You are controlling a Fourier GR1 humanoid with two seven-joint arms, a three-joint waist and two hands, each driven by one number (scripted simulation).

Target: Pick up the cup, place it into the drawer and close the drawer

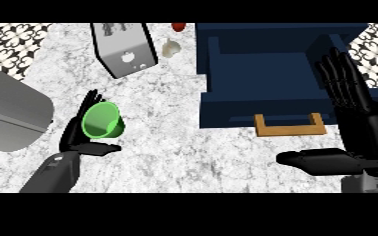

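Left hand [83, 130] seen at lower left of counter [170, 130], fingers behind green cup [102, 120] and thumb beneath it; recorded as open around the cup, not yet grasping it. Cup tilted, mouth turned toward the viewer, inside visible. Could not tell whether cup base touched the counter or sat clear of it. Grey forearm entered from lower edge below that hand.

Right hand [353, 115] noted at right edge, fingers straight and pointing up the view, thumb stretched out leftward low in the view; released, holding nothing. Fingers overlapped right wall of drawer [244, 62] as seen from above; contact not determinable.

Drawer logged as dark blue, pulled open, inside showing, nothing seen within. Wooden handle [289, 125] fixed to its front face, nearest the viewer. Cup well apart from drawer, off to its left across bare marble.

Also noted: toaster [124, 50] near top of counter, left of drawer, tilted in view; small pale object [170, 48] just beside toaster's right side; small red object [179, 26] at top edge, kind not identifiable. Grey rounded shape [21, 112] at far left edge, partly cut off. Patterned tile [18, 42] visible at upper left corner.
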